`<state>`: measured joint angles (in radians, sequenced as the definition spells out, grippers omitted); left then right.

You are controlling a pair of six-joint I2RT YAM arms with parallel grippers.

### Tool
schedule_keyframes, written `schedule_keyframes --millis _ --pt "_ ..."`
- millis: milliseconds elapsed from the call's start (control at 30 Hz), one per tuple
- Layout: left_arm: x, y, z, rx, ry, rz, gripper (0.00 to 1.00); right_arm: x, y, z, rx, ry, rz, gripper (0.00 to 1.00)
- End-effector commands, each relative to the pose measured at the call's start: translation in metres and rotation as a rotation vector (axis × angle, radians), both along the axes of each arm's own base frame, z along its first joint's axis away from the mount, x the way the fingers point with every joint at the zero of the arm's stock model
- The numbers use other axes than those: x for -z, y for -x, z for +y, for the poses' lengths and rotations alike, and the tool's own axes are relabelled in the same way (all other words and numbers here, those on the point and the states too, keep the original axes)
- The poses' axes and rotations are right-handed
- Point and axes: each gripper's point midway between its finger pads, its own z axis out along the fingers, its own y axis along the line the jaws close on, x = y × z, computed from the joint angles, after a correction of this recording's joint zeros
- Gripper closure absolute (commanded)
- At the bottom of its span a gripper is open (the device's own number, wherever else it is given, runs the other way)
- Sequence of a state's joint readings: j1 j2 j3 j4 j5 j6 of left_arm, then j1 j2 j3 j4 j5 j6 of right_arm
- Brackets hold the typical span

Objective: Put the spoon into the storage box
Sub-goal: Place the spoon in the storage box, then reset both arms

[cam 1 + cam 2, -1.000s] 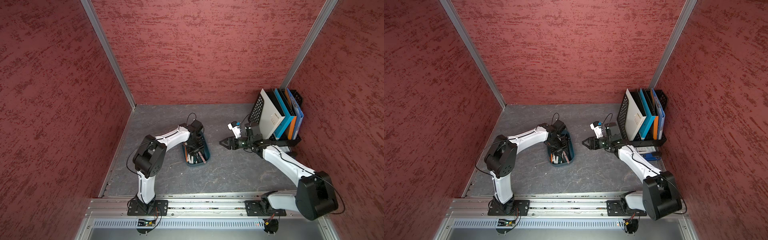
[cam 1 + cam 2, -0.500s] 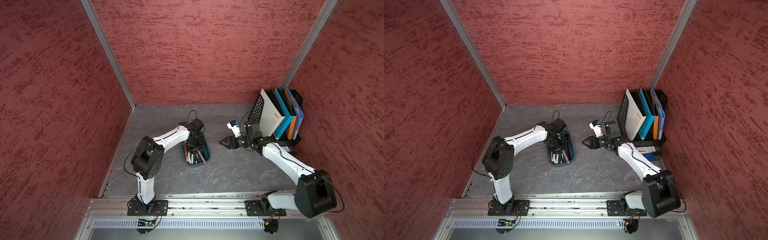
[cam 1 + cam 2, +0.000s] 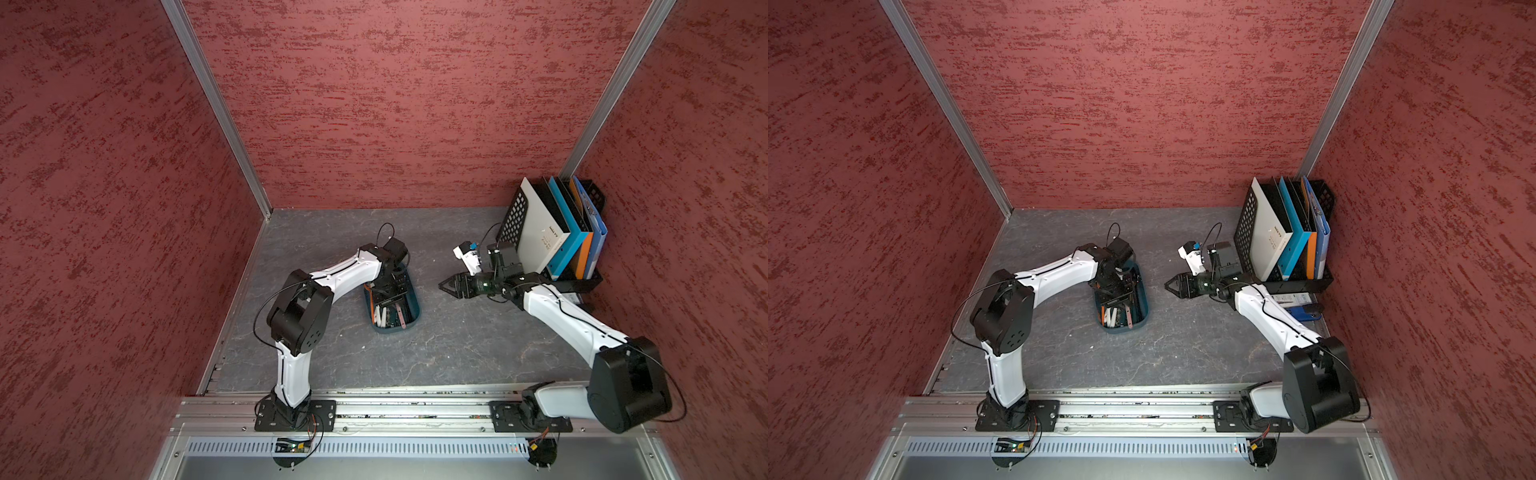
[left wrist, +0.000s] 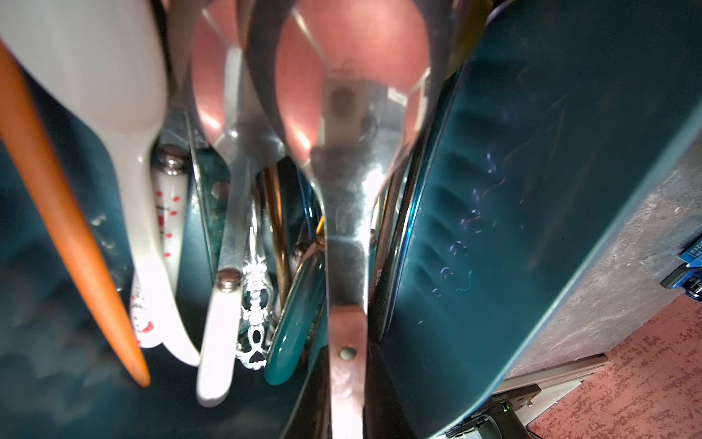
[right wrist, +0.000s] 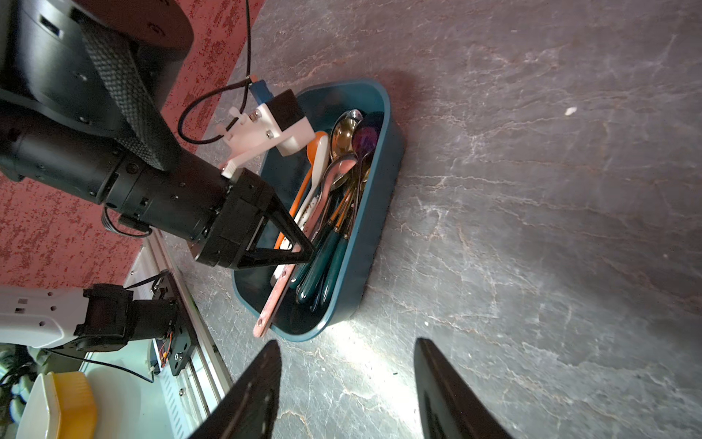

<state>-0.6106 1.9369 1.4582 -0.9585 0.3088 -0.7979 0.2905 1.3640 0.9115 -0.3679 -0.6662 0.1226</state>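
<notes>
Red textured walls (image 3: 374,104) close in the grey, stone-patterned surface (image 3: 457,353) on three sides. In its 2 o'clock corner a black mesh file rack (image 3: 513,214) holds white, blue and orange binders (image 3: 567,249) upright. A flat blue item (image 3: 1302,311) lies on the surface just at the rack's 5 o'clock.

The left arm (image 3: 345,274) rises from the rail at 7 o'clock and bends in to the middle of the surface. The right arm (image 3: 561,316) comes from 5 o'clock and stretches toward the middle.

The storage box (image 3: 417,305), a dark teal tray, sits near the centre with its long axis running roughly 12 to 6. It is packed with cutlery, bowls toward 12 and handles toward 6.

The left gripper (image 5: 304,254) is dipped into the box, clenched on the handle of the spoon (image 5: 279,296). In the left wrist view dark fingers (image 4: 304,399) press against either side of that pinkish handle. The spoon lies inside the box along the wall on the 3 o'clock side. Its steel bowl points to 12, and its handle end pokes out over the rim at 6.

The right gripper (image 5: 347,342) hovers well above bare surface at the box's 3 o'clock, apart from it. Its jaws are spread with nothing between them.

Beside the spoon lie an orange spoon (image 4: 68,228), a white spoon (image 4: 125,114) and teal-handled spoons (image 5: 326,262).
</notes>
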Motion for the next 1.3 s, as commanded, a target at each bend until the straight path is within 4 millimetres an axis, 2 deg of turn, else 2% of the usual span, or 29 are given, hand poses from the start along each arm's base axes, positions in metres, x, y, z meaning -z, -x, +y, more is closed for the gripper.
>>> schedule_keyframes --millis 0,333,600,633,700,733,800,900,1100,1200,1267 --pt "0.004 -0.010 0.003 0.013 -0.019 -0.009 0.96 0.002 -0.004 -0.002 0.003 0.009 -0.002 0.42" --pt "-0.021 -0.020 0.003 0.027 -0.049 -0.088 0.98 0.005 -0.004 0.000 -0.005 0.006 0.012 0.42" --pt "0.011 -0.021 0.004 0.023 -0.063 -0.001 0.96 0.005 -0.007 0.002 -0.006 -0.003 0.024 0.42" --pt "0.012 -0.020 0.004 0.024 -0.067 0.007 0.94 0.005 -0.007 0.001 -0.005 -0.002 0.024 0.42" --pt "0.010 -0.021 0.003 0.027 -0.060 -0.001 0.79 0.006 -0.007 0.001 -0.006 0.001 0.025 0.42" --pt "0.008 -0.022 0.003 0.027 -0.055 -0.010 0.68 0.007 -0.006 0.002 -0.009 0.003 0.026 0.42" --pt "0.003 -0.022 0.004 0.028 -0.056 -0.031 0.58 0.007 -0.007 0.000 -0.005 0.011 0.024 0.41" --pt "-0.011 -0.024 0.002 0.039 -0.048 -0.088 0.51 0.006 -0.008 -0.001 -0.001 0.026 0.019 0.41" --pt "-0.070 -0.026 -0.011 0.117 0.023 -0.315 0.41 0.009 -0.015 -0.014 0.038 0.121 -0.028 0.40" --pt "-0.102 -0.021 -0.003 0.150 0.020 -0.470 0.40 0.011 -0.027 -0.031 0.101 0.207 -0.095 0.40" --pt "-0.125 -0.020 0.016 0.164 -0.016 -0.622 0.37 0.011 -0.039 -0.048 0.171 0.277 -0.150 0.38"
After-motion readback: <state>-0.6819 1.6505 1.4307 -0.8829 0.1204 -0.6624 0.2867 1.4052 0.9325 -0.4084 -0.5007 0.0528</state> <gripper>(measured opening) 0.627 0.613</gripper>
